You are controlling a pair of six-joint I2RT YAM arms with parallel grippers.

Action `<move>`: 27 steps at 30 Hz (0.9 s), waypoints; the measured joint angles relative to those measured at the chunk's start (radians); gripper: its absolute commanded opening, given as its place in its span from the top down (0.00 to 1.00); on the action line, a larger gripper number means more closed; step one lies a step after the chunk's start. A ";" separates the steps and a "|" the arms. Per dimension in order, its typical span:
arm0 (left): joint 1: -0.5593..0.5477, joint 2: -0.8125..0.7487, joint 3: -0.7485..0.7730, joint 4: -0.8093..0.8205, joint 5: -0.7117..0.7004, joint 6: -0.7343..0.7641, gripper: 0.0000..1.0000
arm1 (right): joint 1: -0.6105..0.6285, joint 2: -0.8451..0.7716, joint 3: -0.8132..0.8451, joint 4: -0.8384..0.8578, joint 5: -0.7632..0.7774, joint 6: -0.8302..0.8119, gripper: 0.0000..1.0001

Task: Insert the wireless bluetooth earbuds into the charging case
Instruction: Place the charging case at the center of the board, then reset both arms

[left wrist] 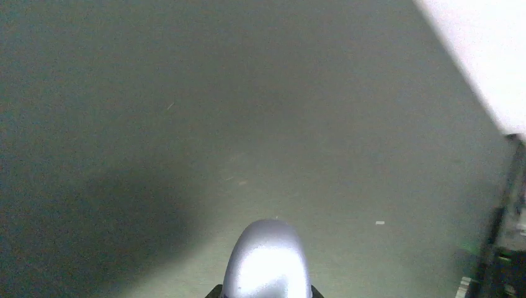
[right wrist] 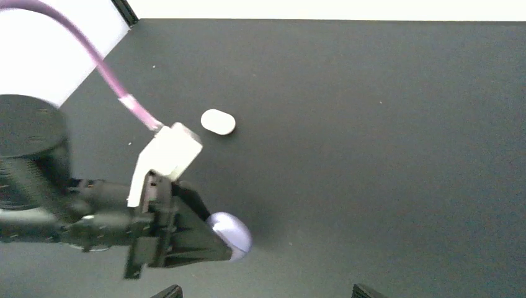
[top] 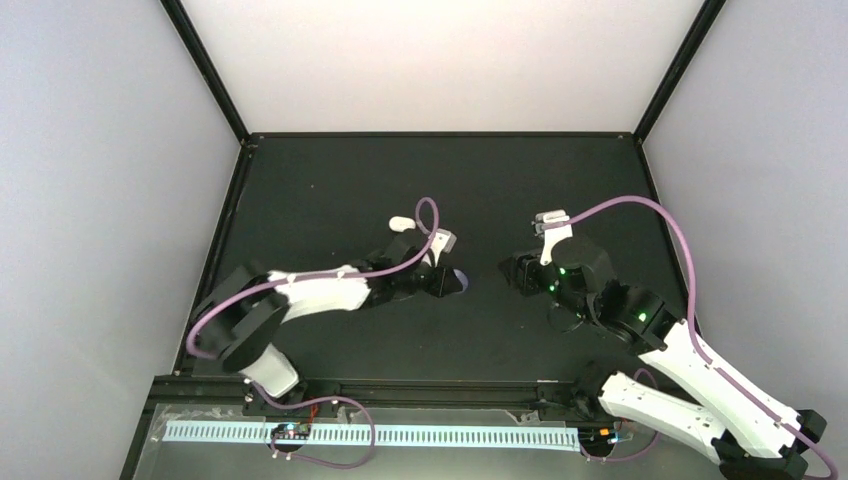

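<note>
Overhead, black table (top: 330, 190) (matte), pale walls (top: 90, 150)

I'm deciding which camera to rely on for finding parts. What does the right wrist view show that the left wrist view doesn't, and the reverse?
Only right wrist: a white pill-shaped piece lying alone on the table, the left arm seen from outside, and the right jaws' tips standing wide apart. Only left wrist: the glossy end of the lavender piece close up, at the bottom edge. Both: that lavender piece, probably the charging case, gripped in the left jaws, plus dark table and white wall.
</note>
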 measured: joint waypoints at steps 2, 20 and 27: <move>0.015 0.104 0.034 -0.025 -0.005 -0.024 0.98 | 0.000 -0.016 -0.021 0.001 0.009 0.012 0.29; 0.056 0.273 0.106 -0.023 -0.047 -0.134 0.27 | -0.002 -0.096 -0.045 0.000 0.043 0.031 0.25; 0.061 0.139 0.005 -0.065 -0.153 -0.145 0.01 | -0.002 -0.112 -0.045 -0.005 0.053 0.030 0.20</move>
